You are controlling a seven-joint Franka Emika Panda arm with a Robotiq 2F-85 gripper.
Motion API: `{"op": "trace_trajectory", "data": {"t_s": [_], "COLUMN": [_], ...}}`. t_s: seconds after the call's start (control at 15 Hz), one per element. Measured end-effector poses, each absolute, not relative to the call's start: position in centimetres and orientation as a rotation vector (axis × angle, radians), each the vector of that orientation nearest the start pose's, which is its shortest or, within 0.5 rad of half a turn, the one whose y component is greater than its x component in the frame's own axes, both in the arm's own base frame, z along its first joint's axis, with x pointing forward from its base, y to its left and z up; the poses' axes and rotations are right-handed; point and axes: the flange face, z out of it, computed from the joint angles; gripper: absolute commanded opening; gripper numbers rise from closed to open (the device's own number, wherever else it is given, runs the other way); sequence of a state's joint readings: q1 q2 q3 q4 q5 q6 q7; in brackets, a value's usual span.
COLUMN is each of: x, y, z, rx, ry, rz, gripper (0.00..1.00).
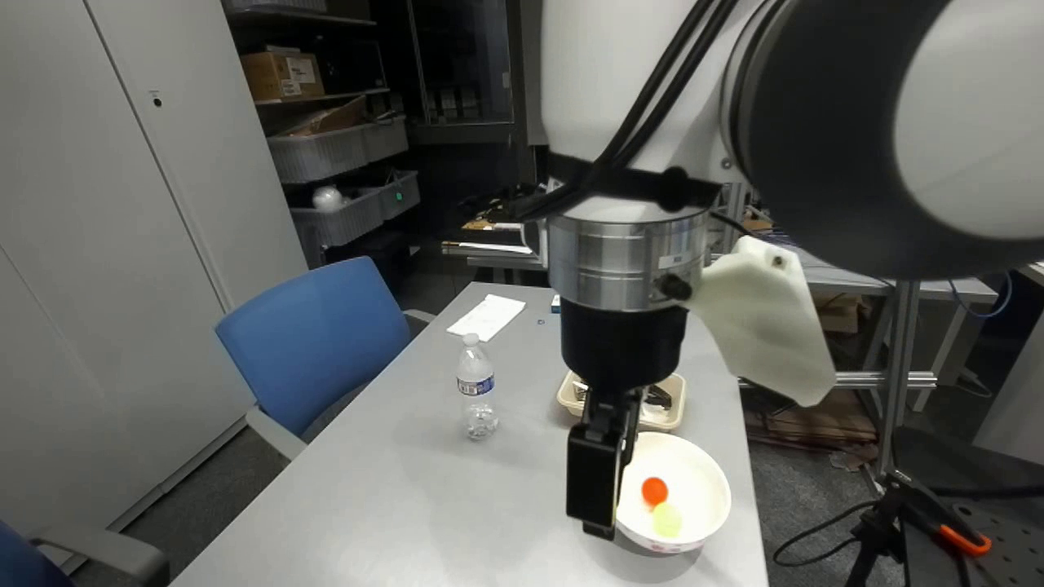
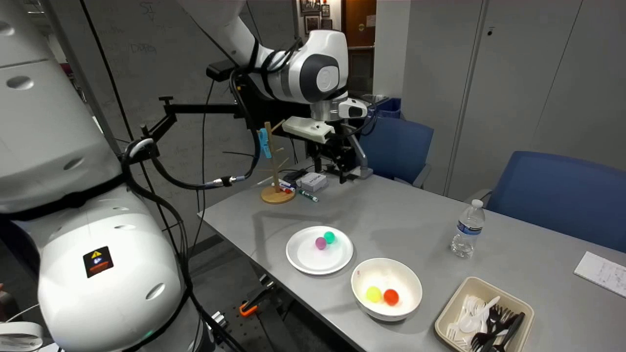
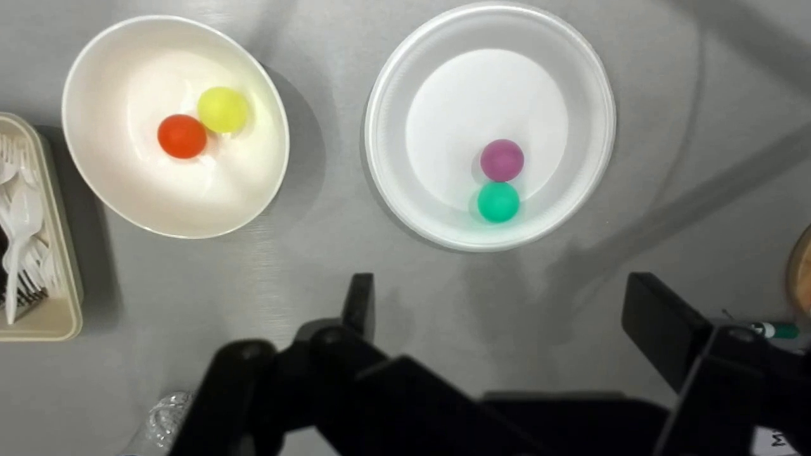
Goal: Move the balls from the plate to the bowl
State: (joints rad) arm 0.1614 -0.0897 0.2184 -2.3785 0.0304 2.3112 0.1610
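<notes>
If choosing the nearer, green ball (image 3: 498, 202), bring the pincer (image 3: 502, 307), spread wide and empty, toward the plate (image 3: 472, 95), just up-frame of it in the wrist view.

Your arm (image 2: 296, 73) reached from near left toward far in an exterior view, your gripper (image 3: 499, 304) pointed down, fingers (image 3: 665, 329) wide apart
</notes>
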Motion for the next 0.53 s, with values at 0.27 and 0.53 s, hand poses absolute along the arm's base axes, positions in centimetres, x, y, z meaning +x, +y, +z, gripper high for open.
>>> {"op": "trace_trajectory", "data": {"t_s": [0.27,0.53], "x": [45.89,46.07], "y": [18.27,18.35], "z": [34.5,34.69], "rx": [-3.113,-3.111], "ry": [-0.308,-0.308], "rz": [-0.014,-0.02], "gripper": [1.0,1.0]}}
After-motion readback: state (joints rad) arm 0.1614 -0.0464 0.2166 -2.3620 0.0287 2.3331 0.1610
